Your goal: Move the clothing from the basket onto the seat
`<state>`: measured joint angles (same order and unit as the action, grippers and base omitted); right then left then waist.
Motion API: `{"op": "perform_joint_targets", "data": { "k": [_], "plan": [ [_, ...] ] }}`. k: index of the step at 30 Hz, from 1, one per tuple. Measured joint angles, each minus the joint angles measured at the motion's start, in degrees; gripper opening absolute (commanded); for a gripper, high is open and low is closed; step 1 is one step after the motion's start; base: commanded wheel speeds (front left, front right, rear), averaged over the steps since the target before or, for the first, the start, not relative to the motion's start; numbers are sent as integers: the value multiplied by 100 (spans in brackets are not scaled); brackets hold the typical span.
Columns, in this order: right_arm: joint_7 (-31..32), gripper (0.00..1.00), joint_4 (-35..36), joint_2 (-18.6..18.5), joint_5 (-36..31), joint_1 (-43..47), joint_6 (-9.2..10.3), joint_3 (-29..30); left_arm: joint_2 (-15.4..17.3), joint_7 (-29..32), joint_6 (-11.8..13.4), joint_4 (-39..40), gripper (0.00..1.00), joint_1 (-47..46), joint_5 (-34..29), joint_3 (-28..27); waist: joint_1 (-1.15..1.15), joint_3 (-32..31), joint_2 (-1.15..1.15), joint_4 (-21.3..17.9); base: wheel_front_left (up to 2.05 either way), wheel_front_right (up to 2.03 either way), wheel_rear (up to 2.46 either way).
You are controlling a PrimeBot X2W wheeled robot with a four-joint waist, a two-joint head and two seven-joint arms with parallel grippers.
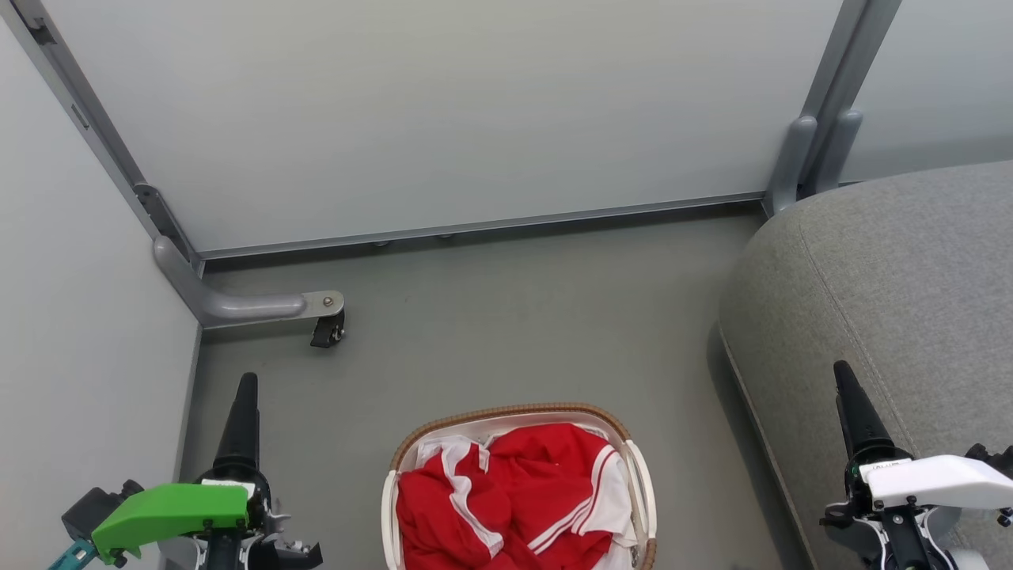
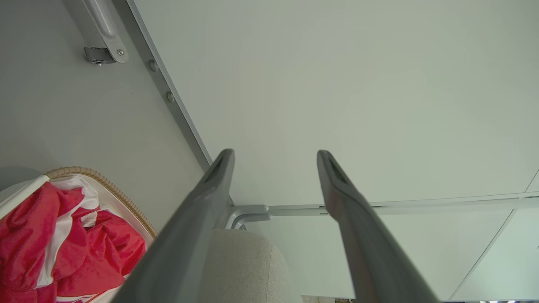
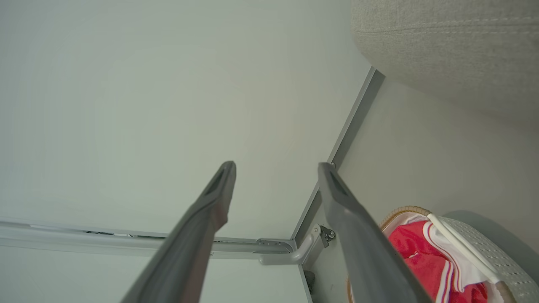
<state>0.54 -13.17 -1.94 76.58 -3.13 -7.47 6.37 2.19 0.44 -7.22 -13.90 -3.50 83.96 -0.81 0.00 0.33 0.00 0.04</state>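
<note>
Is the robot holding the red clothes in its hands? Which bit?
No, nothing is held. The left gripper and the right gripper are both open and empty. The red clothing lies in the basket.

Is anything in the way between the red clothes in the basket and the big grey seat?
Nothing visible is. The red clothing lies in the basket, and just grey floor separates the basket from the seat on the robot's right.
</note>
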Motion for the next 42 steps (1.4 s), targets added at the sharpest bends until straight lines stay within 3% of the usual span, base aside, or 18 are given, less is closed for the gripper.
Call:
{"op": "perform_joint_targets", "data": {
  "k": [17, 30, 42],
  "plan": [
    [-367, 100, 615, -23, -2226, 120, 0, -288, 7, -356, 0, 342, 100, 7, -1891, 136, 0, 21, 0, 19, 0, 0, 0],
    [-597, 100, 646, -34, -3407, 191, 0, -432, 13, -591, 114, 413, 100, 137, -3353, 289, 0, 23, 0, 34, 0, 0, 0],
    [-801, 100, 624, -43, -4325, 263, 0, -530, 21, -794, 144, 398, 100, 236, -4255, 495, 0, -7, 0, 48, 0, 0, 0]
  ]
}}
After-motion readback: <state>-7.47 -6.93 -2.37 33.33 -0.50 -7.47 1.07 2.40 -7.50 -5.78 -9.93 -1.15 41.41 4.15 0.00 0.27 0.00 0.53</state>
